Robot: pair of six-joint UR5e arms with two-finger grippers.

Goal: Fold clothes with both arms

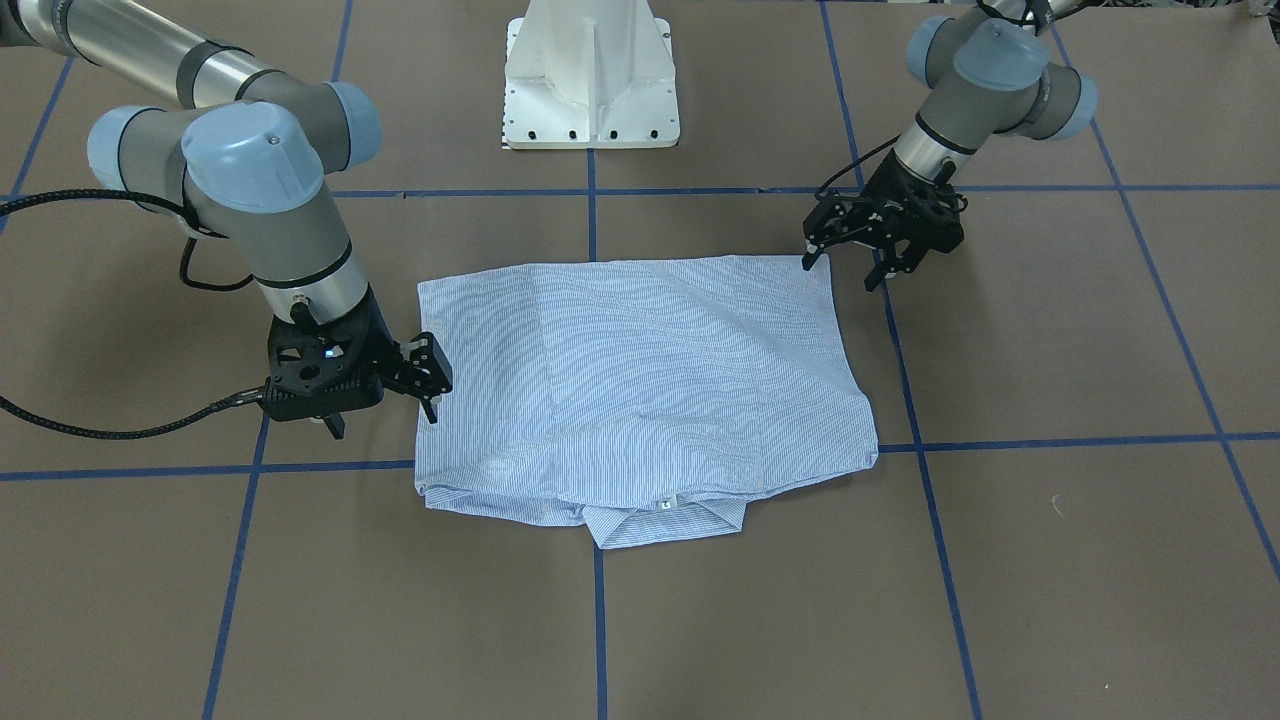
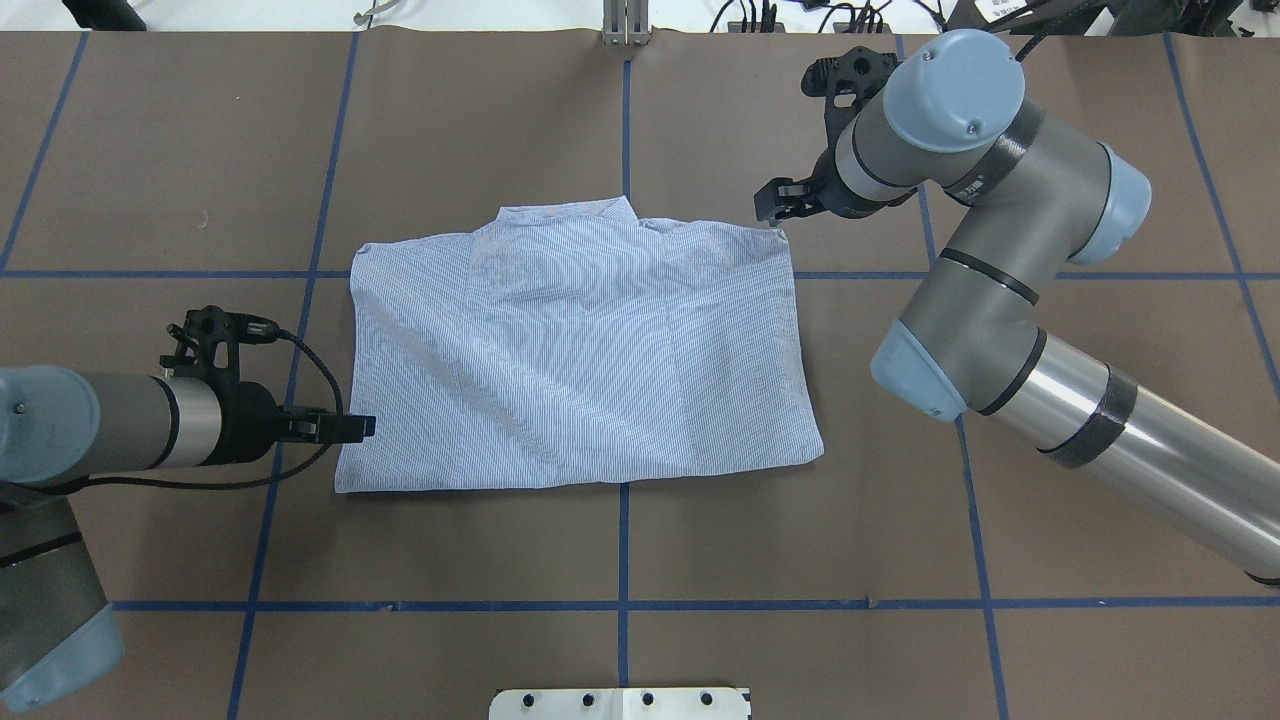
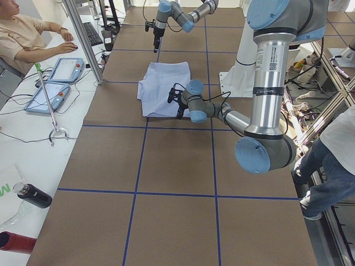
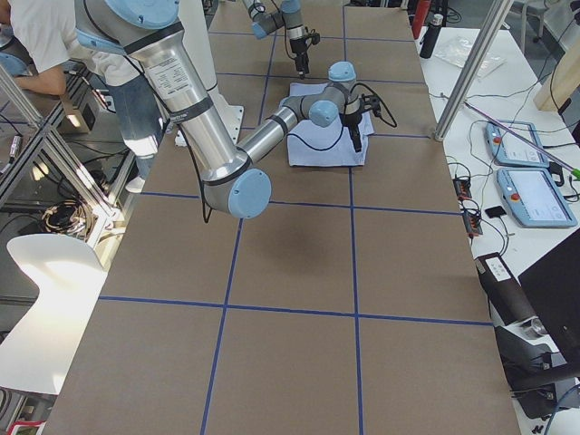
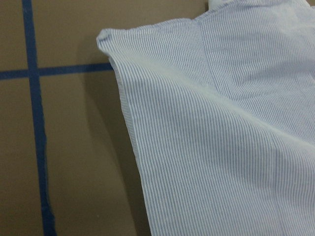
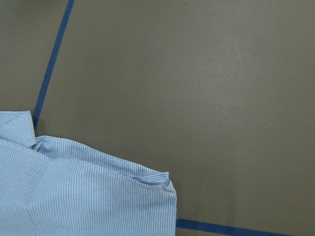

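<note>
Lying flat at the middle of the brown table (image 1: 1050, 600), the striped blue shirt (image 2: 580, 350) was folded into a rough rectangle. Its collar (image 1: 665, 522) pointed away from the robot, and a small white label (image 1: 664, 505) showed at the neck. The left gripper (image 1: 843, 272) sat low at the shirt's near corner on the robot's left, its fingers spread apart and holding nothing. One fingertip was right at the cloth's edge, though contact could not be told. The right gripper (image 1: 383, 418) hung by the far corner on the robot's right, beside the shoulder, also spread wide with nothing between its fingers. Blue tape lines (image 1: 600, 620) crossed the table under the shirt, and the white base (image 1: 592, 80) stood on the robot's side of it.
</note>
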